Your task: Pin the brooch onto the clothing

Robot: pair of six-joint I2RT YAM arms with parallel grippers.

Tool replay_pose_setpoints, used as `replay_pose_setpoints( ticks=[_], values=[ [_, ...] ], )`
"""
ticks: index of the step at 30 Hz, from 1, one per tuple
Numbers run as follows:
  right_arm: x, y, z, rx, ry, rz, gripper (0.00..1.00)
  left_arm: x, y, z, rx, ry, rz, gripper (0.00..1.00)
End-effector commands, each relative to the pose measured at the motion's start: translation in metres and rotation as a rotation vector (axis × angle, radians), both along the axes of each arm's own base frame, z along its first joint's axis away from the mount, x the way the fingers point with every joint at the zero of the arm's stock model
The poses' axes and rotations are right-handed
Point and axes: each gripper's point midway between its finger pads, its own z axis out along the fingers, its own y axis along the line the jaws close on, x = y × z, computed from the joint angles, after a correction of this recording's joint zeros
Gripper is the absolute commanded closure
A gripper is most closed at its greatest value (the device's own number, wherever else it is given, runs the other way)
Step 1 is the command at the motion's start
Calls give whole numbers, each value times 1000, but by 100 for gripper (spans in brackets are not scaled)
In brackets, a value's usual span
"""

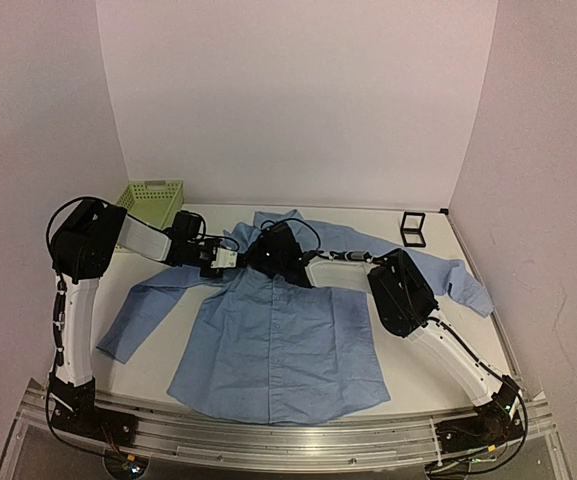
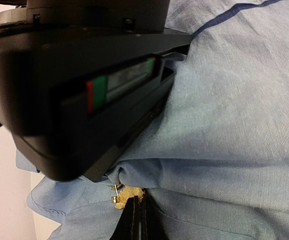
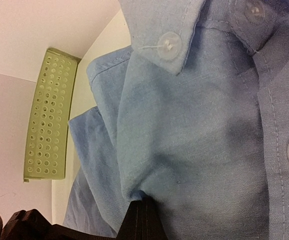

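Counter (image 1: 148, 372), near edge: the clothing (image 1: 278, 340), a light blue shirt, lies flat with its front up, hem toward the arm bases and sleeves spread to either side. Both arms reach inward and meet at the collar end.

Left pincer (image 2: 136, 222): fingers pressed together, pinching the brooch (image 2: 126, 194) at their tips (it reads golden in the left wrist view, with a thin pin projecting). The brooch sits against a fold of shirt at the edge of the right arm's black housing (image 2: 59, 100).

Right pincer (image 3: 141, 222): closed on a gathered pucker of shirt fabric, short of the buttoned collar (image 3: 159, 25).

Far left: pale green perforated basket (image 1: 153, 202). Far right: small black square box (image 1: 413, 228), near a sleeve.
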Motion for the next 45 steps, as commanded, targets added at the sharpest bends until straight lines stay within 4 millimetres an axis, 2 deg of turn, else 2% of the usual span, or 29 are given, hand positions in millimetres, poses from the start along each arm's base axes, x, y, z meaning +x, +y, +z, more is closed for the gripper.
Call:
replay_pose_setpoints(
  ticks=[1,12,16,21,26,30,36,45],
  values=[
    [-3,-27,-49,-82,123,-43,100,-21,-4,-9,0,58,-50,100],
    [-7,-18,-14,-54,69,28,100,-10,5,-8,2,85,9,100],
    [-10,-19,3,-70,37,56,96,-7,10,-10,14,78,18,100],
    [-11,-18,5,-71,31,64,95,-5,10,-8,12,73,21,100],
    [-13,-15,-10,-47,69,67,95,-2,9,-5,7,66,25,100],
    [-13,-14,-5,-47,60,76,91,-1,10,-5,9,68,34,100],
    [-13,-10,26,-63,-9,121,80,4,12,-1,8,70,52,100],
    [-21,-20,47,-89,-36,163,69,8,23,8,36,61,79,100]
  ],
)
